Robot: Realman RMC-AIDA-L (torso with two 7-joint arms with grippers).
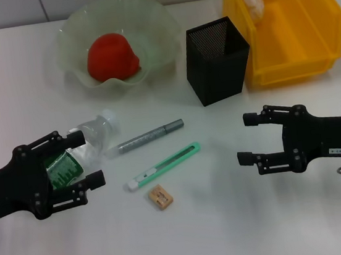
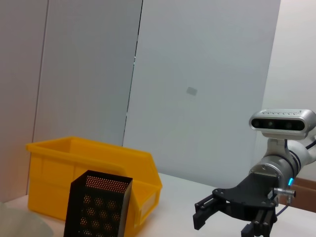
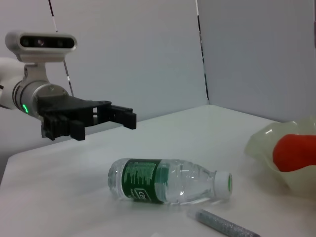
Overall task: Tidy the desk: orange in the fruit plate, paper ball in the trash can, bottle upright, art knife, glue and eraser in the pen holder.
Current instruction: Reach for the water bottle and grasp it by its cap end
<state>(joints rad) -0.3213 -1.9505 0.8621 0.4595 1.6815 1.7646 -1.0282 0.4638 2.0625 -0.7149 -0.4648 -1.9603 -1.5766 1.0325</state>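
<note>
The orange lies in the pale fruit plate at the back. A paper ball sits in the yellow trash can. Beside it stands the black mesh pen holder. A clear bottle with a green label lies on its side at the left. My left gripper hovers open over its label end; the right wrist view shows this gripper above the bottle, not touching. The grey glue, green art knife and tan eraser lie mid-table. My right gripper is open and holds nothing.
The yellow bin and the pen holder stand close together at the back right. In the left wrist view the right gripper shows low over the white table. A plain wall rises behind the table.
</note>
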